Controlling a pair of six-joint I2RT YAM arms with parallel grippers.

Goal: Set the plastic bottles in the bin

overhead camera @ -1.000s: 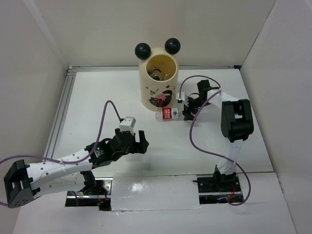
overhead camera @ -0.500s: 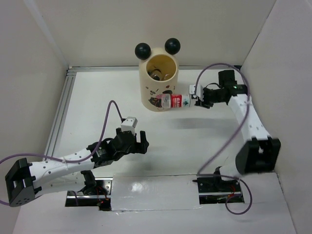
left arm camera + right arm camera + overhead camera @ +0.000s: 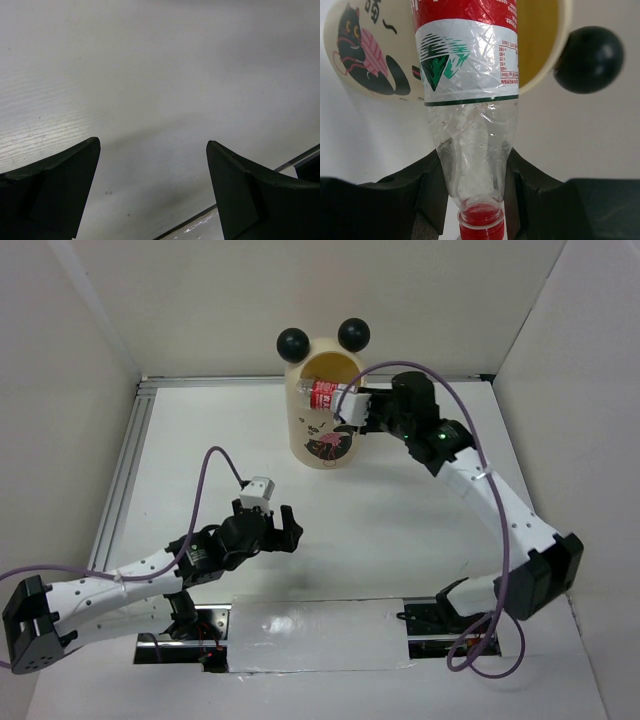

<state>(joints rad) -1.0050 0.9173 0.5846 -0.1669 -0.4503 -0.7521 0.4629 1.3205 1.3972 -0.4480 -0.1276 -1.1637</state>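
Got my right fingers (image 3: 427, 195) clamped on neck of clear red-white-label plastic bottle (image 3: 470, 100), base still in front of rim of tall cream panda bin (image 3: 322, 435), so not ready to drop it in yet. Meanwhile left fingers (image 3: 55, 185) wide open, empty, well above tabletop (image 3: 160, 75).

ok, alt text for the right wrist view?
Two black fingers clamp the neck of a clear plastic bottle with a red-and-white label, red cap nearest the camera. Behind it is the open mouth of a cream cylindrical bin with a black ball ear.

Clear bottle (image 3: 470, 130), red-white label (image 3: 465, 45), red cap (image 3: 480, 231); cream bin (image 3: 312, 440), black ears (image 3: 293, 341).
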